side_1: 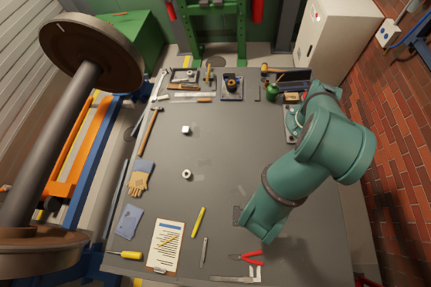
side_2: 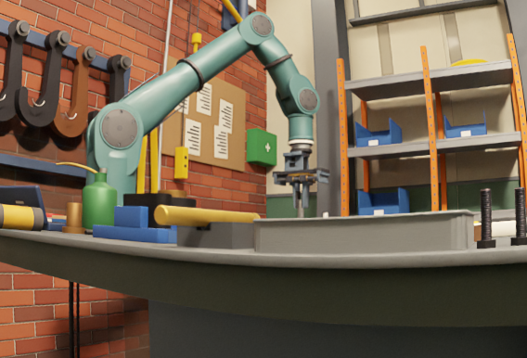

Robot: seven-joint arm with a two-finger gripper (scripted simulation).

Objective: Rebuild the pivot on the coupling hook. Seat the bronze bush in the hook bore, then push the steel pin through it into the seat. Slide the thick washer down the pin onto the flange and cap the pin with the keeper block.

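Observation:
The steel pin is mostly hidden: in the side camera my own arm covers it, and in the second side camera only a thin grey stub shows in my closed gripper [side_2: 300, 204], which holds it low over the near right part of the bench behind a grey tray. The hook fixture [side_1: 231, 87] sits on a blue plate at the bench's far edge, with the bronze bush [side_1: 231, 83] seated in its bore. The thick washer [side_1: 186, 174] lies flat mid-bench. The keeper block [side_1: 185, 129] lies further back, apart from the washer.
A grey tray [side_2: 362, 232] stands at the bench's far end. A hammer [side_1: 148, 129], a glove [side_1: 137, 182], a clipboard [side_1: 165, 244], a yellow marker [side_1: 198, 222] and red pliers [side_1: 247, 257] lie along the left and front. A green bottle [side_1: 272, 92] stands by my base.

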